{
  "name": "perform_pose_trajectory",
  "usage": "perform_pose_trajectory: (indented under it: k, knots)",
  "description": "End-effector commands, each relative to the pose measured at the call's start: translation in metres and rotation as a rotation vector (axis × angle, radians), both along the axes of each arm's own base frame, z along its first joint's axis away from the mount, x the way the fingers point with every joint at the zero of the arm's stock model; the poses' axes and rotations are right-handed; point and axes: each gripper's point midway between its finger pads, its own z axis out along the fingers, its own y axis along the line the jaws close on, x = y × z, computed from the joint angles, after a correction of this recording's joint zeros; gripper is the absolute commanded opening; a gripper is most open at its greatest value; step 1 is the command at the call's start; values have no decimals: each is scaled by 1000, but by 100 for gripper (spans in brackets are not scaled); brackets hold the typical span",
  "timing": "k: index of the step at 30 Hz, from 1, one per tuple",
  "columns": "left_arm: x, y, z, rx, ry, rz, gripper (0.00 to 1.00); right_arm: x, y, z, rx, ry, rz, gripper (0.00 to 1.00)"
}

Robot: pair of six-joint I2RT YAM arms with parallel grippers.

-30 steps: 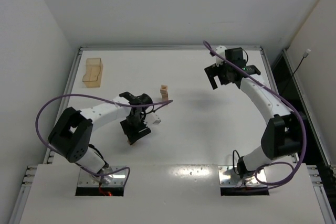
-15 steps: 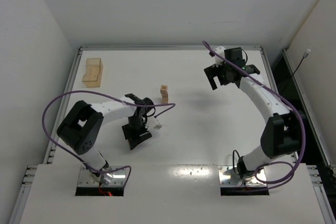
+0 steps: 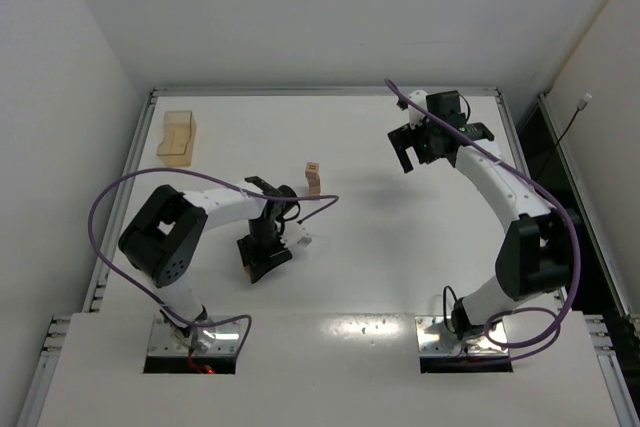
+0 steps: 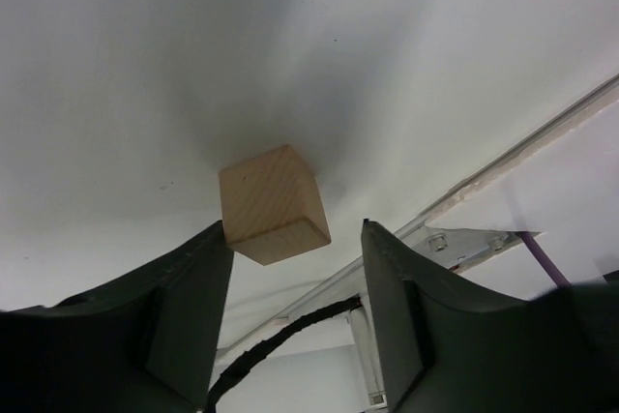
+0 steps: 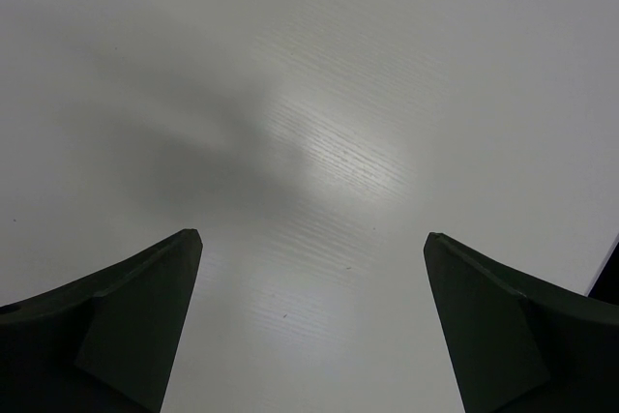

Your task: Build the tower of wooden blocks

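Standing near the counter's [image 3: 400, 227] middle, the wood block tower [image 3: 313, 178] is a thin column, apart from both arms. The left claw [image 4: 293, 227] is parted around a loose wooden cube [image 4: 273, 202], with a gap on one side. The right claw [image 5: 309, 235] hangs wide open.

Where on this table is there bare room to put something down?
Bare table lies between left pincer and right pincer, and along the far edge right of the box. Crowded: tower and cube by the left pincer.
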Motion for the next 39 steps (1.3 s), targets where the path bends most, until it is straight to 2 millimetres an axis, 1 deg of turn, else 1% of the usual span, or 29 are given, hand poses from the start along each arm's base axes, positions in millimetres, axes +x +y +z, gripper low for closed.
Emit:
perform_pose_trajectory:
  k: [1,5,7,9,10,12,13,14,15,16,17,18,19,20,22,25,26,27,28,30,31,32,33,34,35,36,37,38,39]
  knots:
    - [3,-8,3,-24,-1,-16,50,10,4,16,11,-47,10,97]
    - [3,-7,2,-10,1,-9,39,10,4,16,11,-47,10,97]
    - [1,-3,0,4,2,-11,30,10,4,16,11,-47,10,97]
    - [4,-4,-1,6,-14,-2,25,10,4,16,11,-47,10,97]
    - [1,-2,-2,13,-5,-2,20,10,4,16,11,-47,10,97]
    - [4,0,-5,24,-27,7,15,10,4,16,11,-47,10,95]
    - [4,0,-5,24,-27,7,8,10,4,16,11,-47,10,95]
    - [8,3,-3,20,-36,40,4,11,3,16,5,-48,17,95]
    - [16,6,-1,11,-69,80,0,11,3,16,5,-48,17,95]
    - [24,3,3,-3,-106,80,0,11,3,16,5,-48,17,95]
    - [29,8,5,-9,-118,115,0,11,3,16,5,-48,17,95]
    - [41,5,14,-39,-164,144,0,11,3,16,5,-48,17,95]
    - [52,9,18,-54,-194,195,0,11,3,16,5,-48,17,95]
    - [59,8,23,-78,-215,228,0,11,3,16,5,-48,17,95]
    - [71,8,37,-132,-253,288,0,10,5,16,17,-46,16,95]
    - [84,2,52,-213,-323,318,0,10,9,16,31,-43,29,95]
    - [88,0,66,-263,-357,333,0,9,11,16,42,-41,39,95]
    - [91,-7,73,-310,-377,339,0,6,14,14,52,-27,50,95]
    - [95,-8,86,-355,-421,344,0,2,19,12,76,-8,74,95]
    - [98,-10,103,-432,-458,373,0,-1,24,11,106,7,111,95]
    - [102,-18,116,-511,-484,378,0,-3,32,15,134,11,150,95]
    - [104,-19,124,-549,-514,378,0,-14,47,12,204,62,212,95]
    - [105,-23,132,-589,-544,383,0,-15,56,17,239,74,257,95]
    - [111,-26,155,-653,-641,380,0,-24,76,13,333,130,340,94]
    - [109,-26,155,-675,-666,391,0,-35,83,10,376,200,363,93]
    - [113,-26,173,-714,-759,388,0,-41,103,12,486,252,434,91]
    - [113,-29,170,-721,-757,387,0,-48,111,23,536,264,483,91]
    - [111,-28,180,-731,-812,376,0,-51,115,15,588,332,494,86]
    - [107,-32,181,-742,-817,370,0,-62,129,28,691,373,563,85]
